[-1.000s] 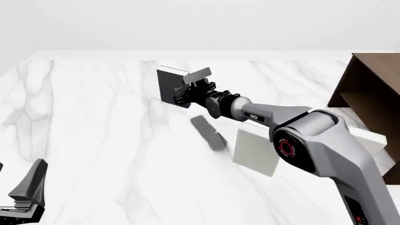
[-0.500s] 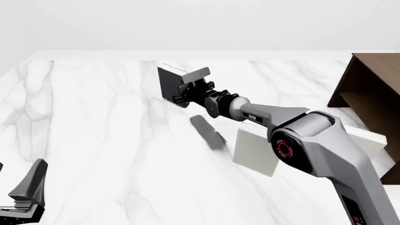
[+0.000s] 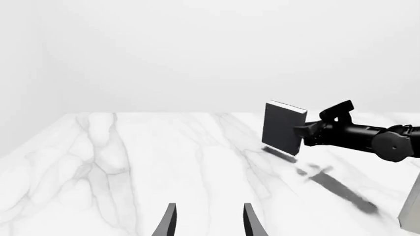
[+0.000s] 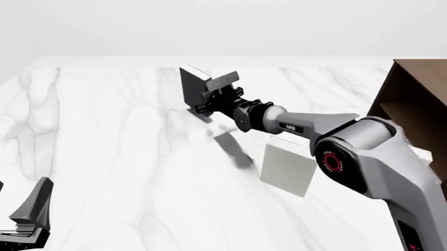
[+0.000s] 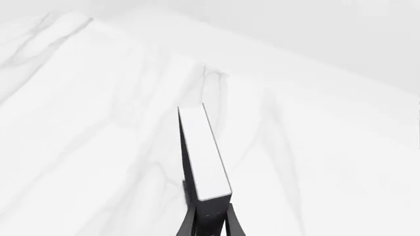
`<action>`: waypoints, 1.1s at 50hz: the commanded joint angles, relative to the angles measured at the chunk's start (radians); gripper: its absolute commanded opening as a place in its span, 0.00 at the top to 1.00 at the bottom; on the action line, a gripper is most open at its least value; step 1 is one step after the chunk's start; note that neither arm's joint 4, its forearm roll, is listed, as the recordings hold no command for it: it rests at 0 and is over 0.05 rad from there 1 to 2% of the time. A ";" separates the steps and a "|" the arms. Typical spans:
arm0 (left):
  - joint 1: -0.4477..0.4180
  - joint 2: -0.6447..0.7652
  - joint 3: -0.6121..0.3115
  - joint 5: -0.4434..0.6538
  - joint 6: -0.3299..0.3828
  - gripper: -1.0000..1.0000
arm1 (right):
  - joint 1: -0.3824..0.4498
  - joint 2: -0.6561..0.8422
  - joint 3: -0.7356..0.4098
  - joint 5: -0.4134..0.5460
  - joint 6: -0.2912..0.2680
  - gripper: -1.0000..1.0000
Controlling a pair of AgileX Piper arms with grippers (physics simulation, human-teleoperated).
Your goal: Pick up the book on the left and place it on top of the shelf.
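Between the fingers of the right hand (image 4: 208, 97) sits the book (image 4: 192, 86), gripped at one edge and now lifted clear of the table (image 4: 104, 136), where a second ago it stood lower, with its shadow closer beneath. Book condition: thin, dark charcoal cover, white page edges, held upright on edge ahead of that hand; its white edge (image 5: 203, 152) runs straight out from the fingertips. One light grey-white book (image 4: 286, 168) stands beneath the right forearm. One dark brown shelf (image 4: 412, 99) stands well off to the right hand's outer side. Left hand (image 3: 206, 221): fingers apart, holding nothing, low and well apart from the book.
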 commanded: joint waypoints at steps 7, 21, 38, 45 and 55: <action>0.000 0.000 0.000 0.000 0.000 0.00 | 0.025 -0.285 0.288 -0.125 0.023 1.00; 0.000 0.000 0.000 0.000 0.000 0.00 | 0.038 -0.517 0.485 -0.133 -0.019 1.00; 0.000 0.000 0.000 0.000 0.000 0.00 | -0.003 -0.700 0.602 -0.123 -0.072 1.00; 0.000 0.000 0.000 0.000 0.000 0.00 | -0.030 -0.797 0.655 -0.105 -0.101 1.00; 0.000 0.000 0.000 0.000 0.000 0.00 | -0.089 -0.941 0.752 -0.089 -0.128 1.00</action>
